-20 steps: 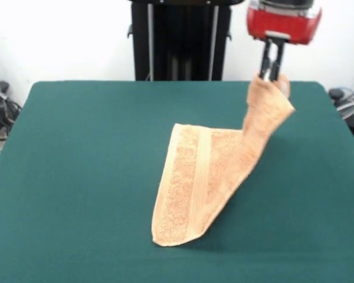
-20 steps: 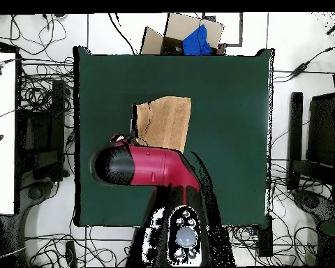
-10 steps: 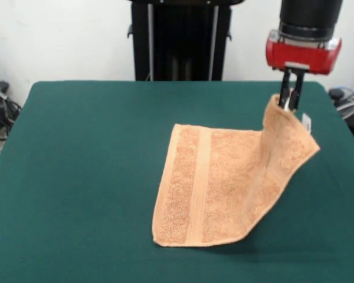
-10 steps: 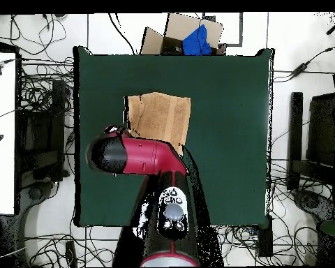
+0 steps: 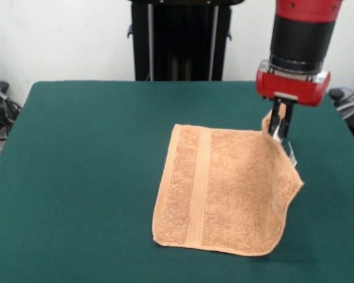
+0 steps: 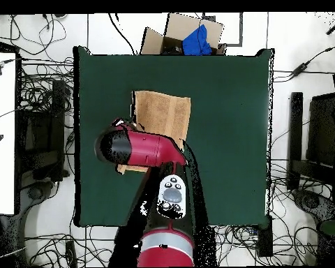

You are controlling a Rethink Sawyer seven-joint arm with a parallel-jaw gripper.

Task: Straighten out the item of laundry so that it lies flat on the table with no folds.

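On the green desk (image 5: 88, 153), right of centre in the front view, the orange-brown towel (image 5: 215, 188) lies mostly flat, a woven band running along its left part. Its right edge curls upward to a raised corner, where the claw (image 5: 279, 125) is clamped on the cloth beneath the red wrist.

red arm (image 5: 301, 12), black cylindrical wrist (image 5: 300, 44)

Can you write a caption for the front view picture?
Gripper pinches towel corner above the green table.
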